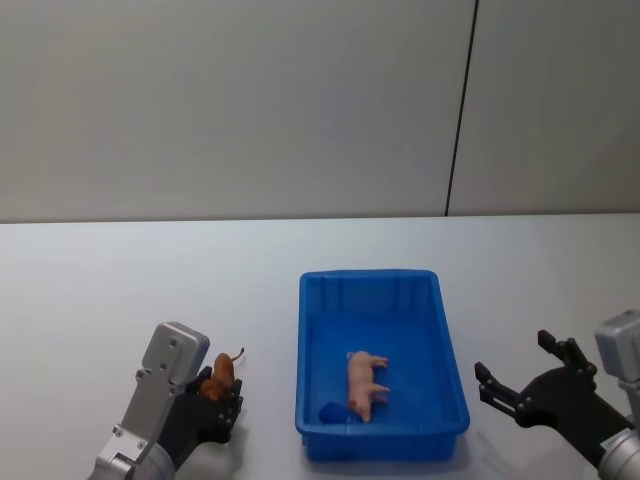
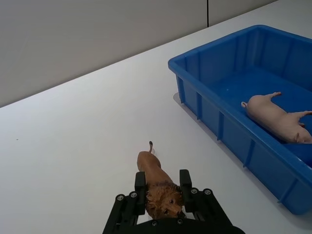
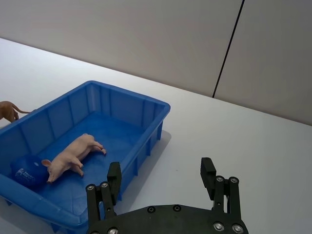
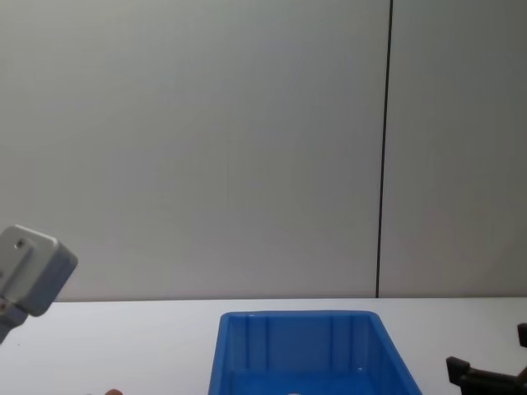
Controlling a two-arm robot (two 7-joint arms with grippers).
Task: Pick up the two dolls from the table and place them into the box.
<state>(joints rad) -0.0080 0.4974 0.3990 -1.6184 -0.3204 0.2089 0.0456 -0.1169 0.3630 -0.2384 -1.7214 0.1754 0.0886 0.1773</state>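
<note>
A brown lion doll (image 1: 224, 368) (image 2: 153, 170) stands on the white table (image 1: 120, 290), left of the blue box (image 1: 370, 273) (image 2: 214, 48). My left gripper (image 1: 225, 392) (image 2: 162, 183) is shut on the lion's maned head, one finger on each side. A pink pig doll (image 1: 365, 385) (image 2: 273, 117) (image 3: 70, 157) lies on its side inside the box (image 3: 126, 92). My right gripper (image 1: 513, 358) (image 3: 161, 166) is open with nothing in it, just right of the box. The lion's hindquarters (image 3: 7, 109) show past the box's left wall.
A small dark blue object (image 1: 333, 412) (image 3: 25, 168) lies in the box's near corner beside the pig. A plain grey wall with a vertical seam rises behind the table. The box's back wall shows in the chest view.
</note>
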